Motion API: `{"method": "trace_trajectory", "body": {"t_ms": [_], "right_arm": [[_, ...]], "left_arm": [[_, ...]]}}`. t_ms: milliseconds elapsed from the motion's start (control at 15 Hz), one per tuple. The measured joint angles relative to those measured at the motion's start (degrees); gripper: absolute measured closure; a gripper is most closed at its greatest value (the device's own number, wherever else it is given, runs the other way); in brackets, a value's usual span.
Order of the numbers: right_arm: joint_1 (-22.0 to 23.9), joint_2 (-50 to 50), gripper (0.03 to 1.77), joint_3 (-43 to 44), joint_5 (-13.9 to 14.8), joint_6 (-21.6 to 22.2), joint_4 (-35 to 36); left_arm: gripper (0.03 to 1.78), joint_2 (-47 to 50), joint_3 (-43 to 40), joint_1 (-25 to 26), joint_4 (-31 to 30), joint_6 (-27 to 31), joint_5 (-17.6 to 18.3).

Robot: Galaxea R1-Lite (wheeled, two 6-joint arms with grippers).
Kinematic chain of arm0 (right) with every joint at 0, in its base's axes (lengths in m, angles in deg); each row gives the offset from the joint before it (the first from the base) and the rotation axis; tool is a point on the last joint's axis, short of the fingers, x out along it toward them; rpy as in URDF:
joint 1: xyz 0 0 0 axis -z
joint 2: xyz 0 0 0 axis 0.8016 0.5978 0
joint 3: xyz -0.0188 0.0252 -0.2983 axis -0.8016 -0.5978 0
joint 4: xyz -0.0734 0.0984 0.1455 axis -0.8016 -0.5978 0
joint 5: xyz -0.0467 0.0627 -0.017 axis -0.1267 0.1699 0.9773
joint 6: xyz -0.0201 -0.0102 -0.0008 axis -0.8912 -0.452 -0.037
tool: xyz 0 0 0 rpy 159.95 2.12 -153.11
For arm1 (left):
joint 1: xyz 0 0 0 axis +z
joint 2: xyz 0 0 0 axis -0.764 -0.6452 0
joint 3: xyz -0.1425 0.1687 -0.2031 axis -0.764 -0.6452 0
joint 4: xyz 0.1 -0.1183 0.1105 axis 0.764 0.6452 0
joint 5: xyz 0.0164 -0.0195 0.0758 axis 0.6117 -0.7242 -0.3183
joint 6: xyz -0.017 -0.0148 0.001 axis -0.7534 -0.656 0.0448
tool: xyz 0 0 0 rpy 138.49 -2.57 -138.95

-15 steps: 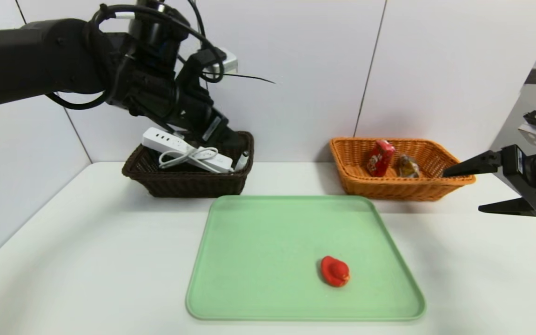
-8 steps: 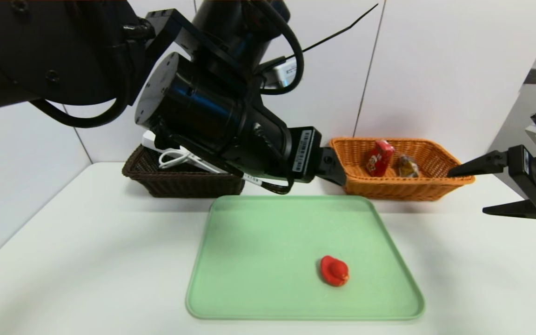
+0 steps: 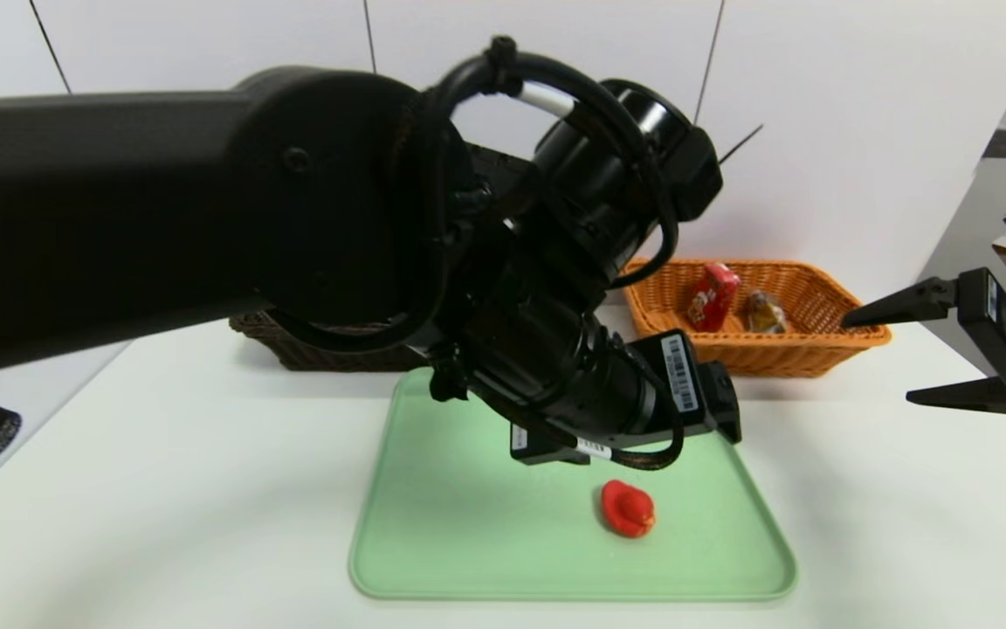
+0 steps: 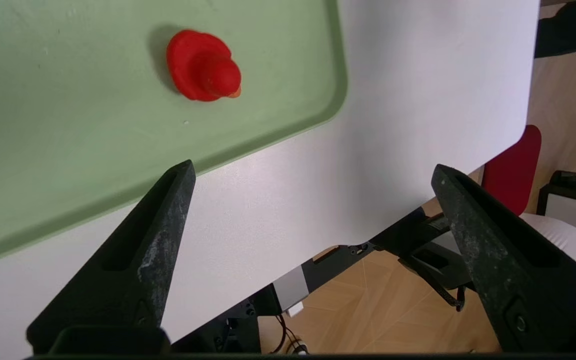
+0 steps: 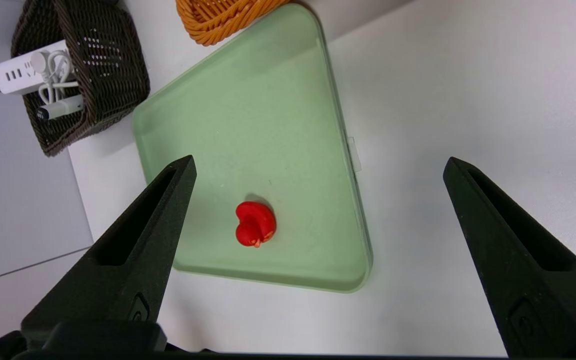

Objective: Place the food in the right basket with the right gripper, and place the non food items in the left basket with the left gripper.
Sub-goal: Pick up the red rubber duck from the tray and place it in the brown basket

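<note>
White table (image 3: 162, 489), green tray (image 3: 468, 542) (red duck (image 3: 627, 508) aboard), left gripper (image 4: 313, 195) spread above.

The white table (image 3: 162, 489) carries a pale green plastic tray (image 3: 468, 542) (centred) and two woven wicker baskets, dark brown (image 5: 113, 85) and orange-tan (image 3: 817, 349).

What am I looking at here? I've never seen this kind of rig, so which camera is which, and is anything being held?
It is a two-armed robot sorting items. The wide picture is from its head; the others look out from each wrist, between two black fingers. The left gripper hangs open over the green tray, empty, near the red rubber duck. The right gripper waits open at the table's right. The dark basket holds a power strip and marker; the orange basket holds a red carton and snack packet.
</note>
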State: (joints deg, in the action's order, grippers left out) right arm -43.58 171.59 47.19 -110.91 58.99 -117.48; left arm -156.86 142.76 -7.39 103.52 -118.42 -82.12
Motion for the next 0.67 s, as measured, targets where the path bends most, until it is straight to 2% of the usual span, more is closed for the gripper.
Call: {"method": "trace_trajectory", "body": {"t_ms": [267,667], "right_arm": [[-0.01,-0.12,0.09,-1.13,-0.52,0.41,0.26],[0.02,-0.26,0.09,-2.21,-1.97,0.41,2.36]], "left_arm": [[0.12,-4.27,0.16,-0.65,2.27,-5.64,-3.9],[0.12,-7.44,0.35,-0.98,0.67,-6.01,-5.77]]}}
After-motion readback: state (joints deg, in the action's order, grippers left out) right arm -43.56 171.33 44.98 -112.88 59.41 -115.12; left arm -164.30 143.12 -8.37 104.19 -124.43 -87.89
